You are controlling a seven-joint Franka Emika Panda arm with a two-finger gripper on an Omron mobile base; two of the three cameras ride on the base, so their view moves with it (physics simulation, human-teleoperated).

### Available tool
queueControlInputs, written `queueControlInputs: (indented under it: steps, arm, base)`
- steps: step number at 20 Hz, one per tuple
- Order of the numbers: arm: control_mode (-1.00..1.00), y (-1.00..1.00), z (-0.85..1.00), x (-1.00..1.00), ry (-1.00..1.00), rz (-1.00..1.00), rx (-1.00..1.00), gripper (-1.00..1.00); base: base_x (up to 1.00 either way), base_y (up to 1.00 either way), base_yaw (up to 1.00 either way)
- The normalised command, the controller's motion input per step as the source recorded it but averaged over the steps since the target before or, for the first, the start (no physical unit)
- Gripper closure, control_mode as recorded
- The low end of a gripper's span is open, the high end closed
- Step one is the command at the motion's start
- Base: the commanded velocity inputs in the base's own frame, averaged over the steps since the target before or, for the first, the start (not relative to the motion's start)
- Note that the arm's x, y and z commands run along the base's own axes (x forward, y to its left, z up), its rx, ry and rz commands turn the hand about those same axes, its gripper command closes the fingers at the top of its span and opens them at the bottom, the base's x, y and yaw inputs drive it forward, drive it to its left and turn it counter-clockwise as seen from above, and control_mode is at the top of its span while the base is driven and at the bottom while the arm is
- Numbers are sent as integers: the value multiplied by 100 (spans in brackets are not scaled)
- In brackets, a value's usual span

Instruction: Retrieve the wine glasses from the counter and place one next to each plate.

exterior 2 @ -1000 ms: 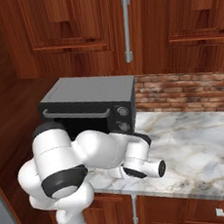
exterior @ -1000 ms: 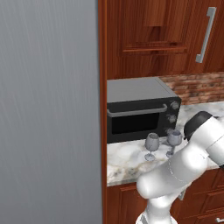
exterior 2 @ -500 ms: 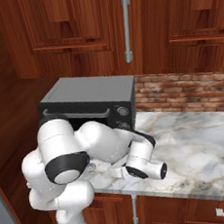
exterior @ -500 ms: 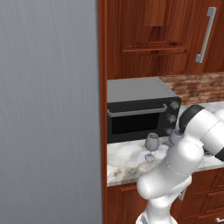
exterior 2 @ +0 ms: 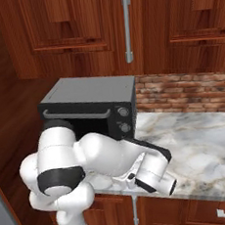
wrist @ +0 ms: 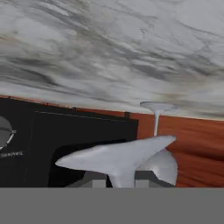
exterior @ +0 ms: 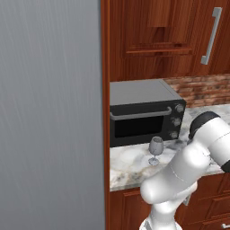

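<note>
One of two clear wine glasses stands on the marbled counter in front of a black toaster oven; the other is held in my gripper, lifted off it. One wine glass stands free at the left. The hand view is rolled upside down, so the counter lies at its top. There the nearer wine glass shows its round foot, and its stem runs down between my fingers. My gripper is shut on that stem. The other glass stands just behind it. In the right base view my hand reaches low over the counter's front edge. The plates are out of view.
The black toaster oven sits at the back of the counter, close behind the standing glass. A tall grey fridge side stands to the left. Wooden upper cabinets hang above, and a brick backsplash runs along the wall.
My arm has taken the right-hand glass away from its spot, which now shows empty in the left base view. The jaws have gone from wide open to shut around its stem.
</note>
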Motion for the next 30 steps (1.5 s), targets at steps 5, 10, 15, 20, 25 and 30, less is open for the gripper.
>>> queueControlInputs:
  steps: [5,10,15,20,25,30]
  arm:
    - [-100,3,92,-24,-34,-5,0,100]
    - [-100,16,82,-20,-7,-11,-5,100]
    - [-100,26,53,-36,1,-13,-10,100]
    - [-100,33,44,-33,9,-14,-14,100]
    - [-100,47,44,-59,4,-6,-15,100]
    - [-100,46,34,-21,16,0,-5,100]
  base:
    - [0,0,0]
    - [0,0,0]
    - [0,0,0]
    - [0,0,0]
    - [0,0,0]
    - [0,0,0]
